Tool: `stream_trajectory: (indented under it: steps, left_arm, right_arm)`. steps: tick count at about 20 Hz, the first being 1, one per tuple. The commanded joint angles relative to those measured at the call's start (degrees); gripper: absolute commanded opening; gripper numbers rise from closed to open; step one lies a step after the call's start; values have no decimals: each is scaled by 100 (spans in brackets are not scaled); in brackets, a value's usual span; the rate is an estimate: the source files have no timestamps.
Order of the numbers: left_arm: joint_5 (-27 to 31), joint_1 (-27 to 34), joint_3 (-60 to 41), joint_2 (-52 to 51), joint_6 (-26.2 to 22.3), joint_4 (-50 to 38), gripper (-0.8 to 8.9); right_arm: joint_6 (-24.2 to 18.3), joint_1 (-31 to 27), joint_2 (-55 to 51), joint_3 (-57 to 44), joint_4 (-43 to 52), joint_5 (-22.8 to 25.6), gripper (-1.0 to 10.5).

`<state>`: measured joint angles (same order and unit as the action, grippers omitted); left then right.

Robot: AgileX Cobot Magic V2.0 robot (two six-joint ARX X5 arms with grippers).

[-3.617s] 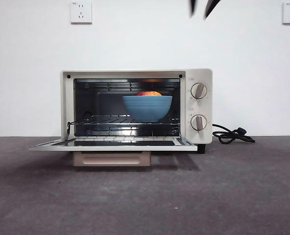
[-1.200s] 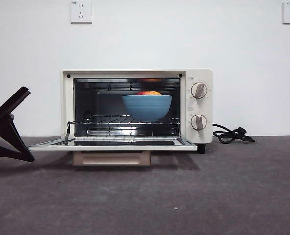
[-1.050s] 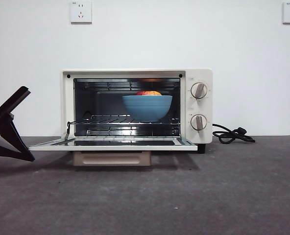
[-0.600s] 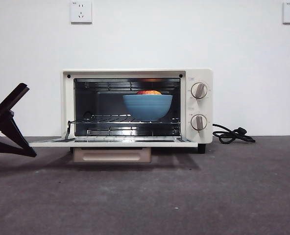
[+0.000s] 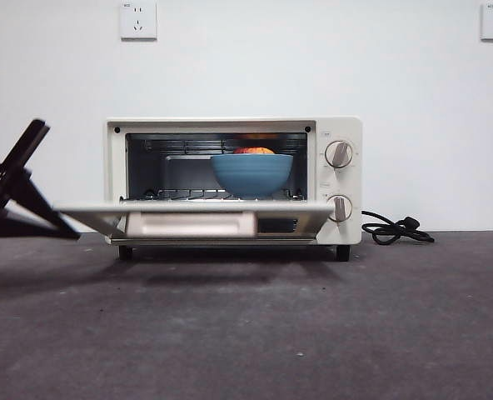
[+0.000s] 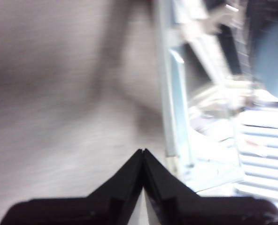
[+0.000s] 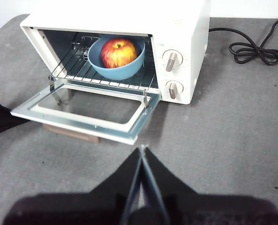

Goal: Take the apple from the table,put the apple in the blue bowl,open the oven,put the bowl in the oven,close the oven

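The cream oven [image 5: 340, 133] stands at the back of the table with its door [image 5: 88, 215] lifted partway, the tan handle [image 5: 190, 223] facing me. On the rack inside sits the blue bowl [image 5: 251, 173], and the red apple [image 5: 255, 151] shows above its rim. My left gripper [image 5: 63, 230] is shut, its tip at the door's left corner; the blurred left wrist view shows its jaws [image 6: 142, 153] beside the door frame [image 6: 169, 93]. My right gripper [image 7: 142, 149] hangs shut, high and back from the oven [image 7: 176, 18], looking down on the bowl [image 7: 118, 70] and the apple [image 7: 118, 52].
A black cord [image 5: 394, 229] lies coiled on the table to the right of the oven, also seen as a cord [image 7: 251, 49] in the right wrist view. Two wall sockets [image 5: 137, 20] sit high on the white wall behind. Dark grey table [image 5: 313, 333] stretches in front.
The oven door has swung up from lying flat to about half raised, and my left gripper rose with it at the left corner. The right gripper has left the front view's top.
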<state>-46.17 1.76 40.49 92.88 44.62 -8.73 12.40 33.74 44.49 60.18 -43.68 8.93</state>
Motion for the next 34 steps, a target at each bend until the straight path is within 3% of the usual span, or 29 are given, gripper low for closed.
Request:
stream_trajectory:
  steps: [1,16,24,27,30,34]
  left_arm:
    - [-234,-55,44,-42,356,-341,-8]
    - [-188,-72,1805,-42,492,-131,-7]
    - [-540,-72,2422,-76,372,48,-7]
    - [-546,-72,2422,-219,83,208,-7]
    - [-522,-72,2422,-503,-573,750,-7]
    - [-247,-72,2422,-1137,-1993,1937,-7]
  right_arm:
    - [111,0,-4,-70,42,-17,-3]
    - [269,0,-4,-70,24,-15,-3]
    - [260,0,-4,-70,-20,4,-2]
    - [219,0,-4,-70,-48,4,-2]
    - [92,0,-4,-68,-87,70,0]
    - [92,0,-4,-68,-201,369,0]
